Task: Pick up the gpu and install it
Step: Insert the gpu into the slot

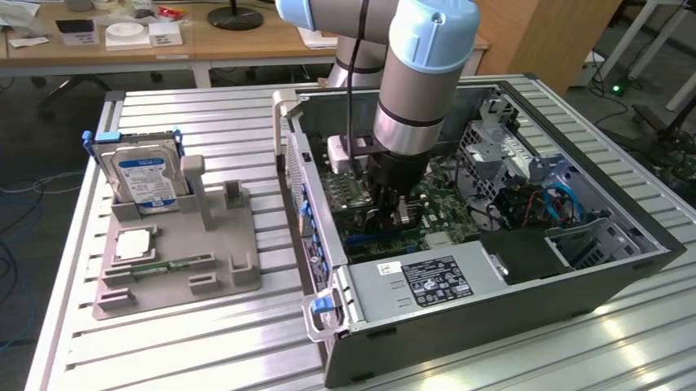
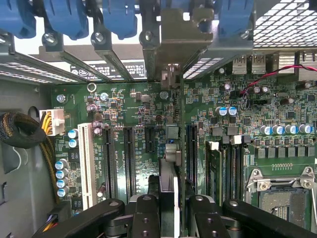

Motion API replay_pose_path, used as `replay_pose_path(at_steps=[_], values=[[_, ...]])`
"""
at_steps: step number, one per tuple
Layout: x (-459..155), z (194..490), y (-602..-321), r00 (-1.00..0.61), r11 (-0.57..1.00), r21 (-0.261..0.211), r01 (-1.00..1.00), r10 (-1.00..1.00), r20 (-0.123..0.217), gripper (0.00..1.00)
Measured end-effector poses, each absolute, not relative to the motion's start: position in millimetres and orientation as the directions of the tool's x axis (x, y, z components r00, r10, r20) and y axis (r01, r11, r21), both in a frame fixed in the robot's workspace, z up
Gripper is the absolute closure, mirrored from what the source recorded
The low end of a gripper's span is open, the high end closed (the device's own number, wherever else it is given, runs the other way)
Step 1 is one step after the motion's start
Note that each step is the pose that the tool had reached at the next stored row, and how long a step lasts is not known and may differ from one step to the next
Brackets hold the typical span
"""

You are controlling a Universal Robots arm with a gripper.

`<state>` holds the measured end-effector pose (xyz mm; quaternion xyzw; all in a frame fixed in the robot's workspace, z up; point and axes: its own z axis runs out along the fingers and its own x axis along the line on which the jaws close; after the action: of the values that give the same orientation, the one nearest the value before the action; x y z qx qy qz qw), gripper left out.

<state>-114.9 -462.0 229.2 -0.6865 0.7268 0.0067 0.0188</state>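
One arm, grey-sleeved with pale blue joint caps, reached down into the open computer case (image 1: pixel 609 269), a dark steel box lying on its side on a ribbed aluminium table (image 1: pixel 196 350). We saw the gripper (image 1: pixel 392 213) low over the green motherboard (image 1: pixel 435 208). In the wrist view, its black fingers (image 2: pixel 146 213) were closed on the gpu (image 2: pixel 168 163), a thin dark card seen edge-on, running from between the fingers up to its beige-grey metal bracket (image 2: pixel 173 42) at the case's slotted rear wall. The card stood upright over the board, among the long black expansion slots (image 2: pixel 128 158); we could not tell whether its edge was seated in a slot or only just above one. A white slot (image 2: pixel 86 163) lay farther along the same row, beside a cluster of small blue-topped cylindrical capacitors (image 2: pixel 62 173). Blue plastic retaining clips (image 2: pixel 69 17) lined the bracket rail. A square silver processor socket (image 2: pixel 282 193) sat at the board's far side.

Beside the case, at the exterior view's left, a moulded grey holder tray (image 1: pixel 174 261) carried a silver hard drive (image 1: pixel 143 179) with a blue label, standing upright, and a narrow green memory stick (image 1: pixel 174 265) lying flat. A boxy grey power supply (image 1: pixel 435 285) with a black label filled the case's near corner.
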Motion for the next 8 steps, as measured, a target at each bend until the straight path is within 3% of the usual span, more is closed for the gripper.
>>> replay_pose_path(at_steps=[8], values=[[-114.9,229.3,-461.2,-0.056,0.057,-0.016,-0.998,-0.998,-0.037,0.72]])
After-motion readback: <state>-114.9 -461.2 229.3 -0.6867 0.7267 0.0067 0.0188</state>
